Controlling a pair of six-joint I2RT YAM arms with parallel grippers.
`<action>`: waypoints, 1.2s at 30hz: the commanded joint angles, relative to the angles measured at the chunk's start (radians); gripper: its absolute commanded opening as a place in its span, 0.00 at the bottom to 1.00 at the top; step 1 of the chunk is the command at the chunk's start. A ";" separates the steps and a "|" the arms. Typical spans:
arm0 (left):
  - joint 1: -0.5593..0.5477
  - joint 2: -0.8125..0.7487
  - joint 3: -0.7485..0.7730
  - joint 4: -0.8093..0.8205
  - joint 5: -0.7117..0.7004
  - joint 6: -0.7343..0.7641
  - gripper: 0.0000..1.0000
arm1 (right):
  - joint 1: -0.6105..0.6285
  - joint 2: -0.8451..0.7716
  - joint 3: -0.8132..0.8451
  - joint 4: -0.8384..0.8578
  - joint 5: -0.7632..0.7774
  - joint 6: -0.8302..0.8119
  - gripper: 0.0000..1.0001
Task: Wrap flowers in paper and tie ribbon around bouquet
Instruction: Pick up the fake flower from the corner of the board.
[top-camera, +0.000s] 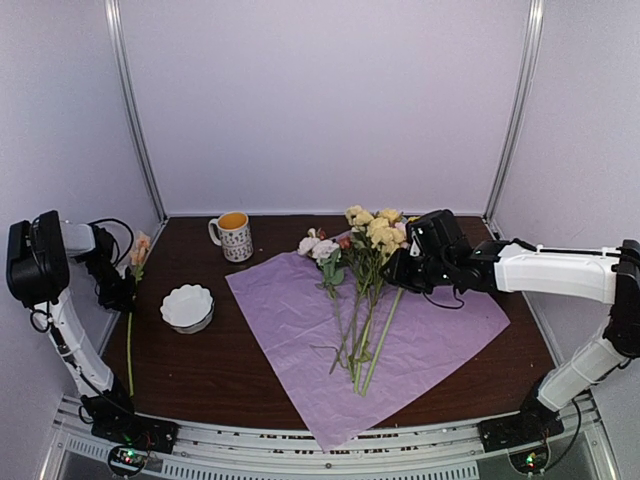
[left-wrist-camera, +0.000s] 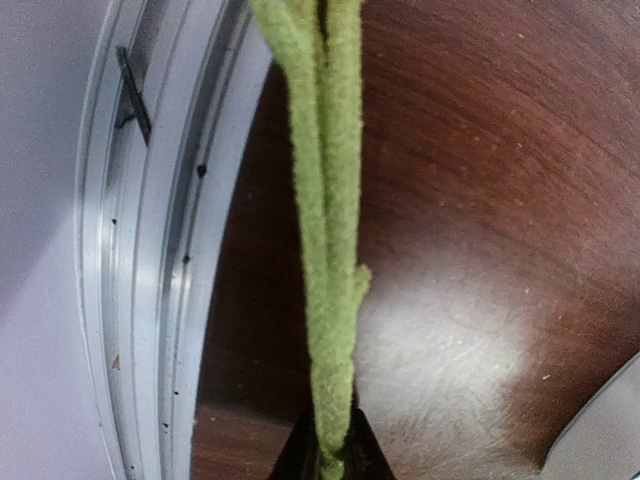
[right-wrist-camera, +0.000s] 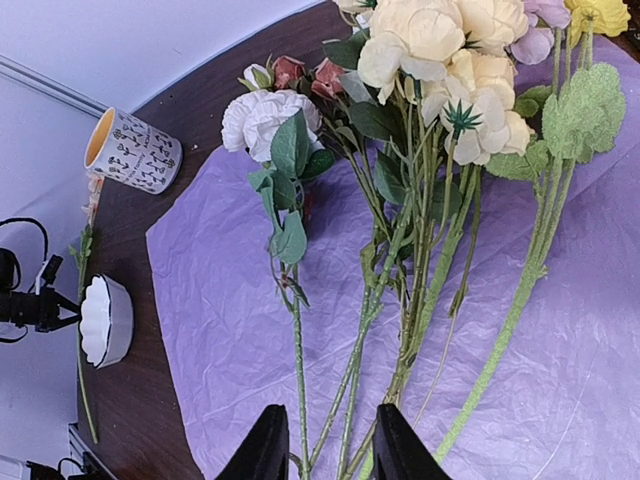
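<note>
White arm links (top-camera: 555, 272), black joints (top-camera: 436, 240), cables (top-camera: 118, 228)

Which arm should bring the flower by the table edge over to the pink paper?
Left. The left fingers pinch that flower by its stem; the right fingers sit far off, over the bunch on the paper.

plain white walls (top-camera: 320, 100) all round, aluminium posts (top-camera: 135, 110) stood in the back corners, bench (top-camera: 200, 365) was dark glossy wood
</note>
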 joint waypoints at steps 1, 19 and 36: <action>-0.017 0.022 0.010 -0.008 -0.014 0.021 0.00 | 0.003 -0.047 -0.010 -0.004 0.036 0.002 0.30; -0.073 -0.315 -0.086 0.170 0.201 -0.053 0.00 | 0.002 -0.096 -0.035 0.004 0.073 -0.008 0.30; -0.675 -0.590 0.241 0.547 0.557 -0.344 0.00 | 0.122 -0.177 0.054 0.291 -0.194 -0.319 0.41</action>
